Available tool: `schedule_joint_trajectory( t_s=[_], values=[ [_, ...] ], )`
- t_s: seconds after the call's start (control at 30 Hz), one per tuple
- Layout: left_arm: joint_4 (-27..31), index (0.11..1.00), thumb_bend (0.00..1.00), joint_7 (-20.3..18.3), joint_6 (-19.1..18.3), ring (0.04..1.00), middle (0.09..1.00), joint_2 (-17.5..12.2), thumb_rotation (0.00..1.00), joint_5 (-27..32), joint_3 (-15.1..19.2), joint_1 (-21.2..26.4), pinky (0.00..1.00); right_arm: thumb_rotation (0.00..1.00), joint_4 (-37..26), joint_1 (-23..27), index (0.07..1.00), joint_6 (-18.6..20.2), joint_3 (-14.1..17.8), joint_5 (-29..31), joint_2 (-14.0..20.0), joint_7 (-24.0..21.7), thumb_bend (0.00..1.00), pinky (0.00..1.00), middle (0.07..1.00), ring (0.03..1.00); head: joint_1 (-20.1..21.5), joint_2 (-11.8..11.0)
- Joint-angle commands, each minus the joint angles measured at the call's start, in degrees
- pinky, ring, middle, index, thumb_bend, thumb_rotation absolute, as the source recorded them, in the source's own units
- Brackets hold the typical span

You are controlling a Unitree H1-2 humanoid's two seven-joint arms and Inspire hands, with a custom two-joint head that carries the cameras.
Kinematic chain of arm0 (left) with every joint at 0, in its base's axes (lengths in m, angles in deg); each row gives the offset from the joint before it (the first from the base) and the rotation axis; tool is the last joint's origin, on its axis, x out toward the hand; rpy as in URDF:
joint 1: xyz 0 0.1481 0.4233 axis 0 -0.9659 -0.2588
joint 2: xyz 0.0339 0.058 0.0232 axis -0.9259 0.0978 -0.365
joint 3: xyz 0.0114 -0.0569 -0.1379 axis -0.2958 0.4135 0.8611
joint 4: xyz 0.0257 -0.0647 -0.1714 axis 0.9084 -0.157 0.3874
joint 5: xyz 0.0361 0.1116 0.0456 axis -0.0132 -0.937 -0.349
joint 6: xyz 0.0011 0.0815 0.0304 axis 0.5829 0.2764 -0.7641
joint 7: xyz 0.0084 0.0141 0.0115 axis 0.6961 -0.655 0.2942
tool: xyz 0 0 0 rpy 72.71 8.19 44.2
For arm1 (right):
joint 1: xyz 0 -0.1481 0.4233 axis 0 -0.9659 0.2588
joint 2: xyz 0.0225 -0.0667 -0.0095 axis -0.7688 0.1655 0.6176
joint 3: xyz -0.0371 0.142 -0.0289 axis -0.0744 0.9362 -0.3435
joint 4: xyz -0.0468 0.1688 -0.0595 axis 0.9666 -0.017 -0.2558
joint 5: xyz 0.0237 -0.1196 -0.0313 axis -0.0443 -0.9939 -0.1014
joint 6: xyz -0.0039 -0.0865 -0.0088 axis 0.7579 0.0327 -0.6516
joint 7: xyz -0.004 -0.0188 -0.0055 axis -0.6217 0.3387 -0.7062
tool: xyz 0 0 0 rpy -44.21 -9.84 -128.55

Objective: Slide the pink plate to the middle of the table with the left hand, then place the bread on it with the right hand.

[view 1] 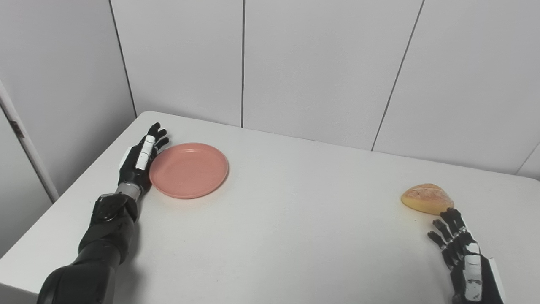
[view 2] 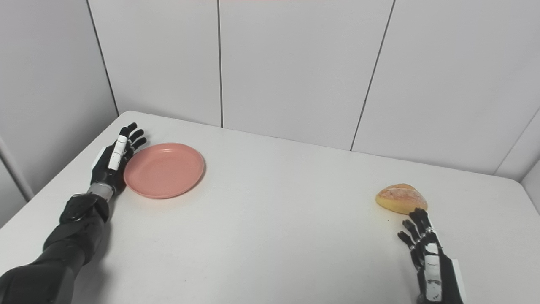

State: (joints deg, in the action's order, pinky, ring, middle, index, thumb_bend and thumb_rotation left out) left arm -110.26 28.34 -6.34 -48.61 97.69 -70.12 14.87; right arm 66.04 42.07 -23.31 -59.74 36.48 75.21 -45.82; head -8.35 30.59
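Pink plate (view 1: 188,170): round, shallow, smooth; bread (view 1: 427,198): golden, domed.

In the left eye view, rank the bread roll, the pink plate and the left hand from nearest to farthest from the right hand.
1. The golden-brown bread roll, just beyond the fingertips of the right hand, on the table's right side.
2. The round pink plastic plate, far across the table on the left.
3. The left hand, open against the plate's outer left rim, slightly farther.

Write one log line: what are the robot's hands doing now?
left hand: open, against pink plate left rim | right hand: open, near bread | bread: on table, not plated
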Motion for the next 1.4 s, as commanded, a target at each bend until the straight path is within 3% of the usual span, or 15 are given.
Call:
schedule_joint_trajectory(
  t_s=[0.0, 0.23, 0.73, 1.37],
  values=[
    [0.5, 0.923, 0.93, 0.0, -0.6, 0.921, 0.935, 1.3, 0.82, -0.8, -0.8, 0.6, 0.83, 1.00, 1.8, -2.5, 0.932, 0.5, -0.9, 0.0, -1.5, 0.2, 0.89, 0.88, 0.940, 0.917, -0.1, 0.0],
    [0.4, 0.928, 0.92, 0.0, 0.0, 0.916, 0.937, 2.0, 0.84, -1.5, -2.4, 0.5, 0.79, 1.00, 1.7, -2.5, 0.928, 0.6, -0.9, -0.4, -1.8, 0.5, 0.90, 0.88, 0.936, 0.912, 0.1, 0.2],
    [5.5, 0.937, 0.92, 0.8, -4.1, 0.910, 0.928, 6.2, 0.82, -2.8, -5.3, -1.2, 0.79, 1.00, 1.2, -2.5, 0.926, 0.9, -1.5, -0.7, -2.3, 1.2, 0.90, 0.87, 0.932, 0.900, 0.7, 0.5],
    [8.1, 0.937, 0.90, 0.3, -5.3, 0.910, 0.932, 11.0, 0.82, -3.3, -8.3, -2.5, 0.76, 1.00, 0.8, -2.5, 0.928, 1.0, -1.7, -1.1, -2.6, 1.3, 0.90, 0.87, 0.936, 0.904, 1.0, 0.6]
  ],
)
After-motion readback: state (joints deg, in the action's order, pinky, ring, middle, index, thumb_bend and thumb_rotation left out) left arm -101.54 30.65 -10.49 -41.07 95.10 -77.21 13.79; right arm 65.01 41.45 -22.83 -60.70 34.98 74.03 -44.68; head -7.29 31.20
